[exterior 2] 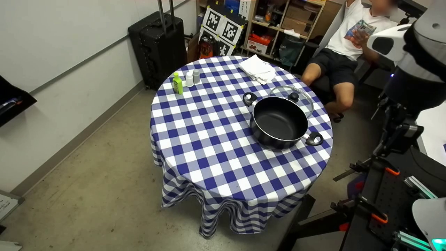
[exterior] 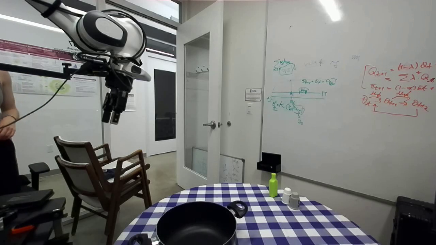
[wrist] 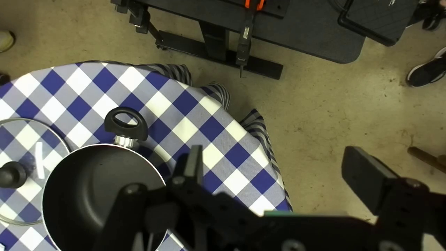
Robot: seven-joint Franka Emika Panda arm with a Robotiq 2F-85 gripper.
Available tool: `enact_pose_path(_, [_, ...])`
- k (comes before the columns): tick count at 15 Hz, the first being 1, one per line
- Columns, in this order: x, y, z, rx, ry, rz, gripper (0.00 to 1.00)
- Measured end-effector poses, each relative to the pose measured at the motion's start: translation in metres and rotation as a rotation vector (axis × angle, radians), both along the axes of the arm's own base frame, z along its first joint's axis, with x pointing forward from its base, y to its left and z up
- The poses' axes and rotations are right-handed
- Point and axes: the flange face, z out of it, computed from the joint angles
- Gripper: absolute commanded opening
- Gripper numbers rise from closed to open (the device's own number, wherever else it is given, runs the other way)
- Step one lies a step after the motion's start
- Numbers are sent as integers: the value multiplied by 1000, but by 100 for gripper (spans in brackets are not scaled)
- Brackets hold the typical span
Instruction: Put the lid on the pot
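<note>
At the left edge of the wrist view I see the lid (wrist: 33, 164): round, see-through, shiny, with a black knob (wrist: 12, 175). It lies just beside the pot (wrist: 94, 184); whether they touch, I cannot tell. The pincer (wrist: 273, 157) stands wide. The table (exterior 2: 216, 139) is round, covered with blue and white checks. In an exterior view, a door (exterior: 214, 92) stands open near the centre, a whiteboard (exterior: 340, 143) at the right.

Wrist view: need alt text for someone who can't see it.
Uncovered black pot at lower left on a checked tablecloth, the lid beside it, cut off by the frame's left edge. Open jaws, holding nothing, take up much of the bottom, hiding part of the pot. Floor shows at right.
</note>
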Motion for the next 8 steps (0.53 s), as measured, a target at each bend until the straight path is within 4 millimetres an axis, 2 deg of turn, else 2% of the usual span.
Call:
enact_pose_path(4, [4, 4, 4, 4, -12, 8, 100])
enact_pose_path(8, [19, 12, 8, 16, -24, 14, 100])
